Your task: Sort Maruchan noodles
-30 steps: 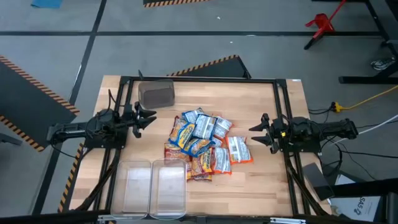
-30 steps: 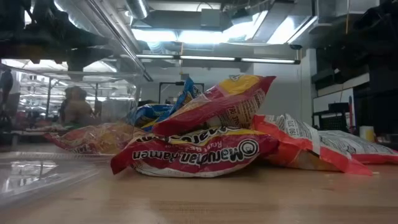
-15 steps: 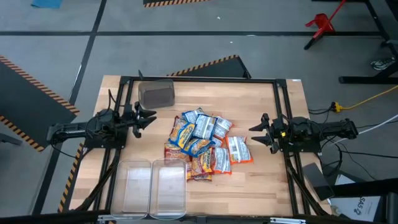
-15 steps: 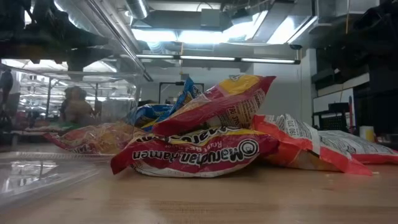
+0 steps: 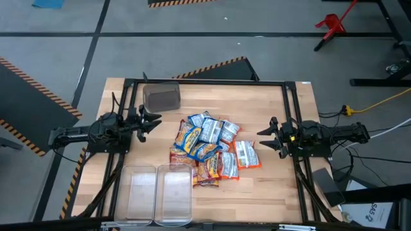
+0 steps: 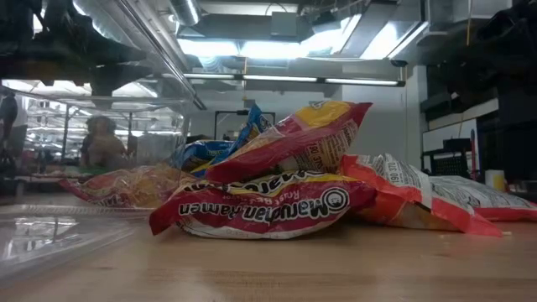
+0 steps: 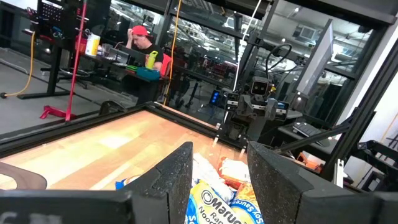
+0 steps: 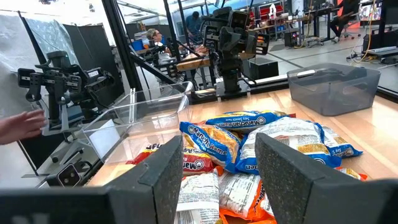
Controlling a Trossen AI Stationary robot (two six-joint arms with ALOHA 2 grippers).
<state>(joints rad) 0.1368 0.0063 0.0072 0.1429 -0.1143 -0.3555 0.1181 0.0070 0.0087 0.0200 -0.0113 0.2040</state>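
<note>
A pile of Maruchan noodle packets point(image 5: 209, 149), blue-and-yellow, red-and-yellow and orange-and-white, lies on the wooden table's middle, some leaning on others; it also shows in the low view point(image 6: 277, 189) and both wrist views point(image 7: 217, 196) point(image 8: 249, 155). My left gripper point(image 5: 153, 120) is open and empty at the table's left, left of the pile. My right gripper point(image 5: 264, 138) is open and empty at the table's right, right of the pile.
Two clear plastic bins point(image 5: 160, 192) stand side by side at the near left. A dark grey bin point(image 5: 161, 96) stands at the far left. A black frame point(image 5: 205, 82) runs round the table. A person's hand point(image 8: 18, 124) shows beyond the table.
</note>
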